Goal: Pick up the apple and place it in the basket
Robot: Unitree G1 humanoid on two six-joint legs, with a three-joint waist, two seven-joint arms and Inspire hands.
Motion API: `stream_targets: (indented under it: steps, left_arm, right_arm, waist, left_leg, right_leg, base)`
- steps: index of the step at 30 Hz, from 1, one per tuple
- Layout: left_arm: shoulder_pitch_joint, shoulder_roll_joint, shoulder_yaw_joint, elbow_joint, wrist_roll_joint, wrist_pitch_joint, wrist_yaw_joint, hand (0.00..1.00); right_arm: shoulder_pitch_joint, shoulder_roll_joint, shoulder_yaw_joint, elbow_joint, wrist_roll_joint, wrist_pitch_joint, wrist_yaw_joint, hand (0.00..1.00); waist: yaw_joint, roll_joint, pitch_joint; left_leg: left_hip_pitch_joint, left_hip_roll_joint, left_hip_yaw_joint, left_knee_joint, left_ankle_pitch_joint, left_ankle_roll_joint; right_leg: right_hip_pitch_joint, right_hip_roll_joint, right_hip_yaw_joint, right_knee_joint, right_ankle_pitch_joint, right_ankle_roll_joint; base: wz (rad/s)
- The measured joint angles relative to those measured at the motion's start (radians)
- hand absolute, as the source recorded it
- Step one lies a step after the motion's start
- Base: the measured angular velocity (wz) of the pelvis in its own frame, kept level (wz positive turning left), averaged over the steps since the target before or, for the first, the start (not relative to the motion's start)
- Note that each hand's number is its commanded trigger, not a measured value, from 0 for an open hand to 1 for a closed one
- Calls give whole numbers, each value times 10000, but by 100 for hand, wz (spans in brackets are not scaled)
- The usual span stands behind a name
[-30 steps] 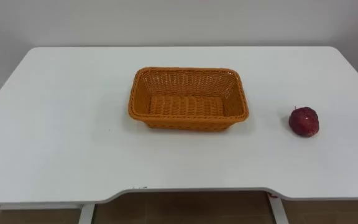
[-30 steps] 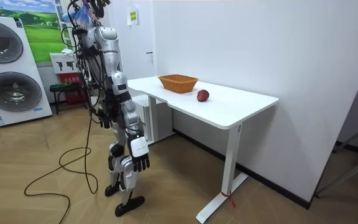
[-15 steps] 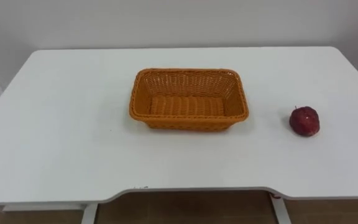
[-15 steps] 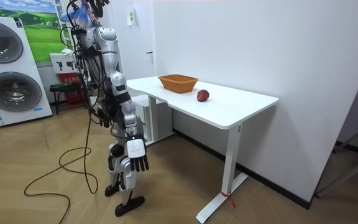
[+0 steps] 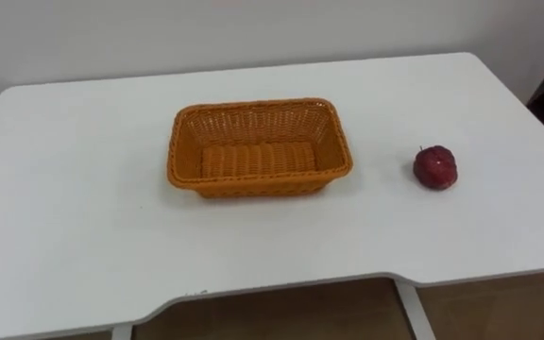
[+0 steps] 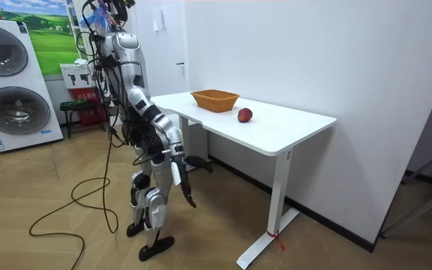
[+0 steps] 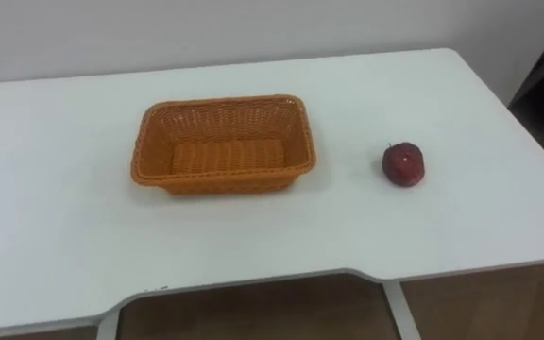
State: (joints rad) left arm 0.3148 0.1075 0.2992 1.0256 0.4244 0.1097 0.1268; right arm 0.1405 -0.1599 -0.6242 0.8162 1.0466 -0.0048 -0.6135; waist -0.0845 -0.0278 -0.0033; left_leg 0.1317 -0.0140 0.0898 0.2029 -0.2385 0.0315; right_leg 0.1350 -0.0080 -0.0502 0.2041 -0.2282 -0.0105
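White walls (image 6: 313, 52), wood floor (image 6: 66, 247); a white table (image 6: 276, 133) stands against the wall, washers (image 6: 13, 82) at the room view's left.

Bright, even light; faint soft shadow under basket (image 5: 253, 182).

The white table (image 5: 83, 236) has a front edge that curves inward at the middle. 2 things lie directly on its top. An orange wicker basket (image 5: 253, 184) sits near the centre, its long side facing the front edge. A dark red apple (image 5: 435, 167) rests to the basket's right, apart from it.
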Motion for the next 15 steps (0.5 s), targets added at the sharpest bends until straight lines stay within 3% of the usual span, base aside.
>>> stream_targets:
  steps: [4, 11, 15]
  left_arm:
    - [69, 14, -9, -37, -23, -344, 20, 0]
    - [100, 40, -104, -59, -7, -466, -15, 0]
    - [90, 67, -217, -116, -4, -492, -18, 0]
  right_arm:
    - [-189, -4, -13, -1726, -858, -764, -1229, 0]
    - [-326, -12, 379, -3812, -3293, -1170, -2899, 0]
    - [-316, -122, 744, -5313, -5573, -1356, -3601, 0]
  waist:
    - [64, -12, 11]
    - [169, -56, 28]
    - [339, -50, 36]
  left_leg:
    - [-108, 2, 57, 24, 0, 1]
    - [-368, 6, 74, 21, 3, 5]
    - [-505, 9, 76, 5, 4, 5]
  right_leg:
    - [-191, 24, 181, 18, -20, 14]
    - [-498, 46, 203, 74, 11, 19]
    - [-549, 45, 187, 55, 11, 19]
  base:
    - [-5]
    - [-2]
    - [0]
